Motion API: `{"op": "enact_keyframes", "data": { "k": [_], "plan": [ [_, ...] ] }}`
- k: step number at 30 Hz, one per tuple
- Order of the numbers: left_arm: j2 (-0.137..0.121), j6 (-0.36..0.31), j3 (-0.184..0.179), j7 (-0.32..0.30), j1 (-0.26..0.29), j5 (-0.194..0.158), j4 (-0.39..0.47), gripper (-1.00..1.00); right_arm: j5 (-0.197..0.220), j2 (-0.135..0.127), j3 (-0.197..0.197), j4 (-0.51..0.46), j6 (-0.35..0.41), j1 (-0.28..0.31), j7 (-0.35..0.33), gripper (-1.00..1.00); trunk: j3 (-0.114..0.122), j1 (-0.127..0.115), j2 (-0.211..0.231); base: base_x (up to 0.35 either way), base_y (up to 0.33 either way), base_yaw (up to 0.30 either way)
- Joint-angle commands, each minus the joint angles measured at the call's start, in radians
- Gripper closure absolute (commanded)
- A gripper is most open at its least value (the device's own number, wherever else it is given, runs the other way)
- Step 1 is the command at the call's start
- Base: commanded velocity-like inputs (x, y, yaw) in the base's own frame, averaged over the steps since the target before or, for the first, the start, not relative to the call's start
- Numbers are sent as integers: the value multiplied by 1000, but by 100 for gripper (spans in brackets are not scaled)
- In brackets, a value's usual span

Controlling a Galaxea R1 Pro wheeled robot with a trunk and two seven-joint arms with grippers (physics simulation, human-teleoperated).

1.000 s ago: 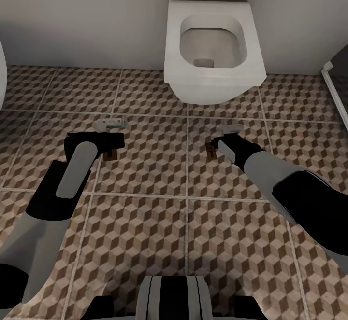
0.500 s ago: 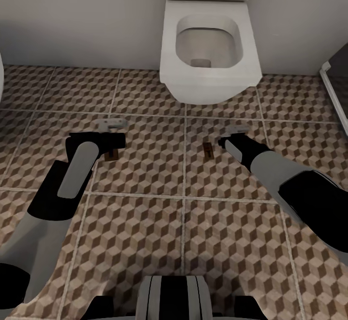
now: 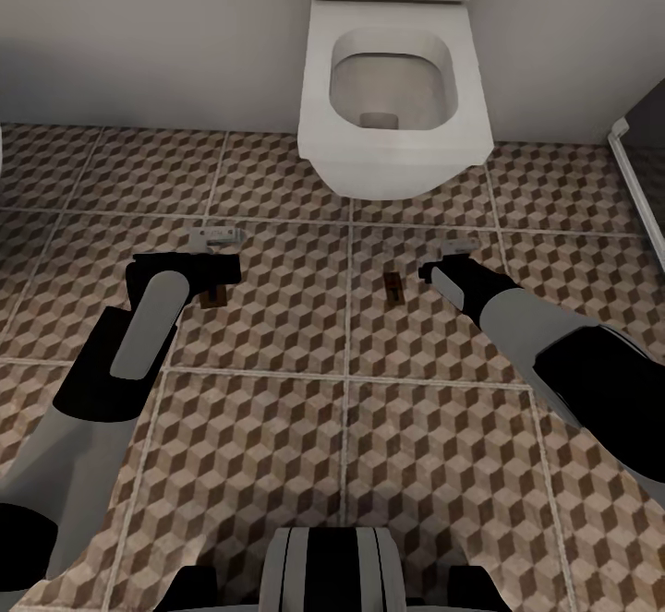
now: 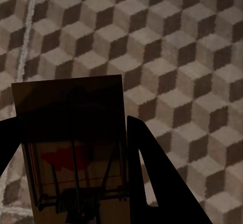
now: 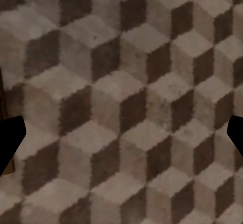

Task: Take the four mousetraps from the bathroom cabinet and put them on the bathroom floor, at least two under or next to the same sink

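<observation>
Brown-and-beige cube-patterned tiled bathroom floor (image 3: 277, 446): one flat dark wooden mousetrap (image 3: 394, 288) lies free before the white toilet (image 3: 392, 86). Right gripper (image 5: 121, 138) spread, empty, beside it. Left gripper (image 4: 71, 148) pinches a second mousetrap (image 4: 76, 153), unplaced. No sink visible; placement near one probably remains.

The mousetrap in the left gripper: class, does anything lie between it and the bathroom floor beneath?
Nothing visible does. The mousetrap sits between the left gripper's fingers, with bare patterned bathroom floor beyond it. Another mousetrap lies off to the side.
</observation>
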State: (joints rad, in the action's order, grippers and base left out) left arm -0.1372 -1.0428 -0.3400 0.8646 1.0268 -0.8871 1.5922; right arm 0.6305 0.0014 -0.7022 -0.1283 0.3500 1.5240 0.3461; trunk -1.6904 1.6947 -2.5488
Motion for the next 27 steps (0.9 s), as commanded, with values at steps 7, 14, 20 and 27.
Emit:
{"op": "enact_keyframes", "data": {
  "k": [7,14,20,27],
  "plan": [
    [-1,-4,-2,10,1,-6,0,100,6,-7,-7,-3,7,1,4,-100,-1,0,0,0,-4,0],
    [-1,-4,-2,10,1,-6,-1,100,5,-24,-8,-20,14,2,-6,-100,-1,0,0,0,0,0],
    [-1,-4,-2,10,1,-6,-1,100,6,-67,-8,-58,79,5,-19,-100,-1,0,0,0,0,0],
    [-1,-4,-2,11,1,-6,-1,100,5,-88,-10,-136,141,4,-43,-100,-1,0,0,0,0,0]
  ]
}}
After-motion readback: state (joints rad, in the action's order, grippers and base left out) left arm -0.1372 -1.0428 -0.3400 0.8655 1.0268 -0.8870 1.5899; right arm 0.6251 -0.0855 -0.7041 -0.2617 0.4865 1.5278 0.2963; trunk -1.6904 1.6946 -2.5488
